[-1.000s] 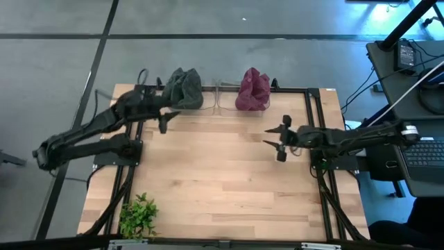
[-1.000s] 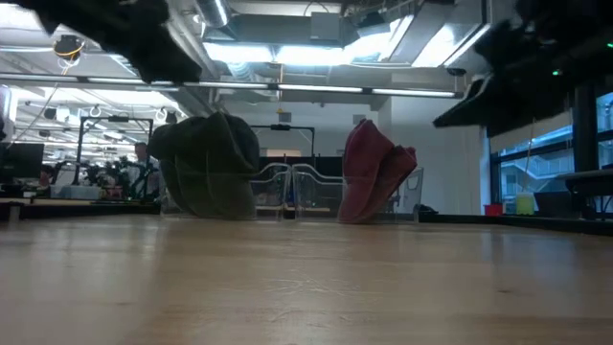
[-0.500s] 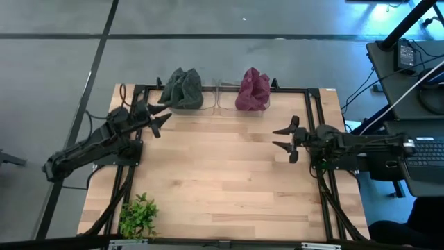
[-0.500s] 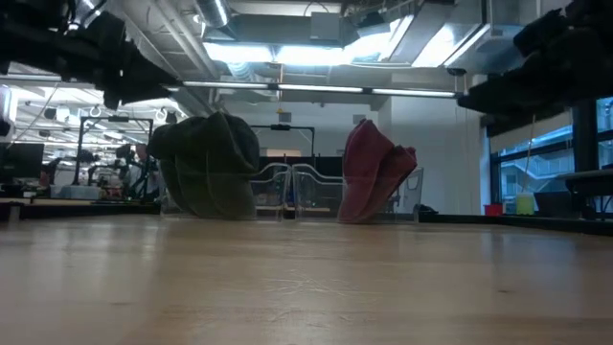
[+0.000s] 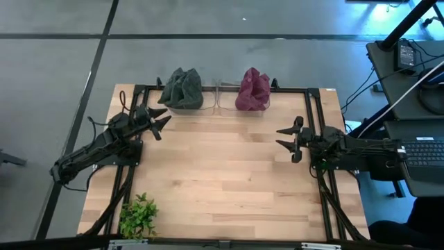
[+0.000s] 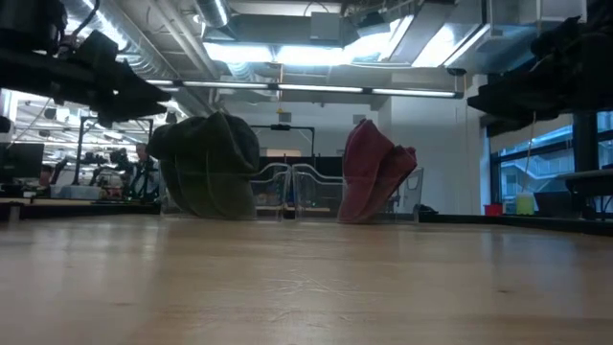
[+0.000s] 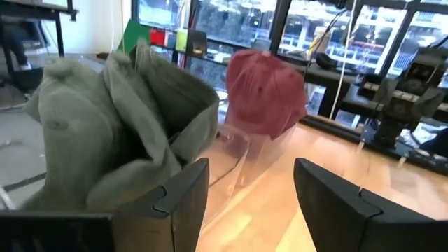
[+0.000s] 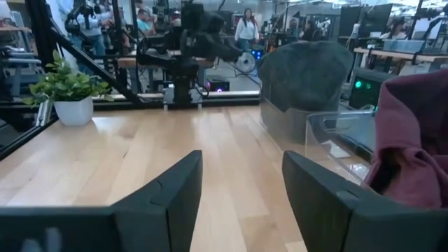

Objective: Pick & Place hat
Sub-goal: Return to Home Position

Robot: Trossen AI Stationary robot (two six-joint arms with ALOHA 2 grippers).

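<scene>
— Two clear bins at the far edge of the table [image 5: 222, 182]: contents?
— Left bin [image 8: 283, 124]: dark caps [image 5: 182, 89], heaped. Right bin [image 8: 334, 136]: red cap [image 5: 252, 90].
— Grippers?
— Left gripper [image 5: 161, 119]: over the table's left side, fingers half open, empty. Right gripper [image 5: 279, 137]: over the table's right side, likewise half open, empty.

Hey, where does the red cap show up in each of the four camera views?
High view: red cap in the upper middle, right of the dark cap pile.
Low view: right of centre, with the pile to its left.
Left wrist view: in view, beyond the pile.
Right wrist view: in view, nearer than the pile.
Shared landmark: the dark cap pile.
</scene>
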